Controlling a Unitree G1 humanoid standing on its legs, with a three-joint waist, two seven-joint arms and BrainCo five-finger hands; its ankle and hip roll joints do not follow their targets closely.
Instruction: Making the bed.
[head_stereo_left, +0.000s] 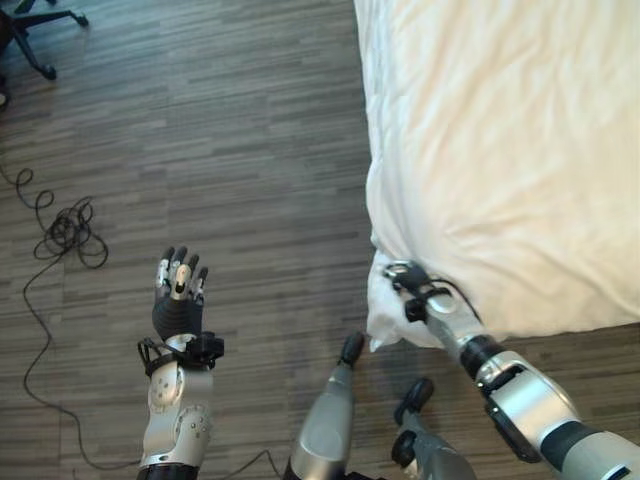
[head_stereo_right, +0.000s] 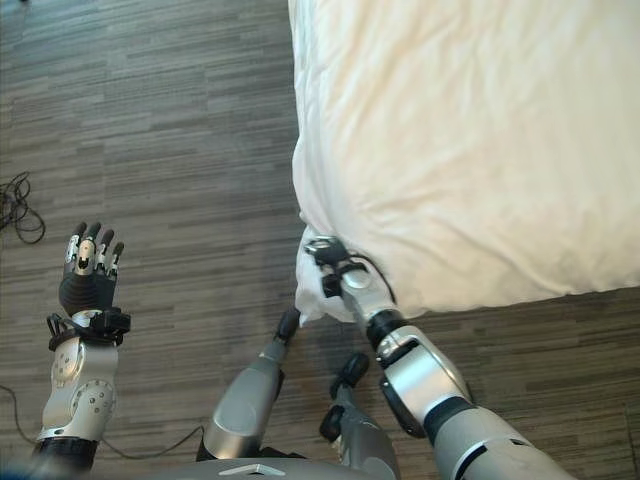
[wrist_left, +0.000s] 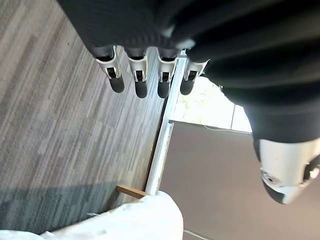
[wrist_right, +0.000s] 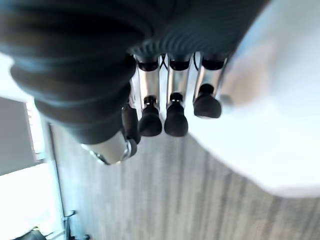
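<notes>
A white duvet (head_stereo_left: 500, 150) covers the bed on the right, and its near left corner (head_stereo_left: 385, 320) hangs down toward the wood floor. My right hand (head_stereo_left: 418, 287) is at that hanging corner from above. In the right wrist view its fingers (wrist_right: 172, 107) are closed on the duvet (wrist_right: 270, 135), and the corner is pinched. My left hand (head_stereo_left: 178, 300) is raised over the bare floor well left of the bed. It is open with its fingers (wrist_left: 141, 75) straight and holds nothing.
An office chair base (head_stereo_left: 40, 30) stands at the far left corner. Grey wood floor (head_stereo_left: 250, 150) stretches along the bed's left side. A wooden corner of the bed frame (wrist_left: 131, 190) and a grey wall (wrist_left: 210, 180) appear past the left hand.
</notes>
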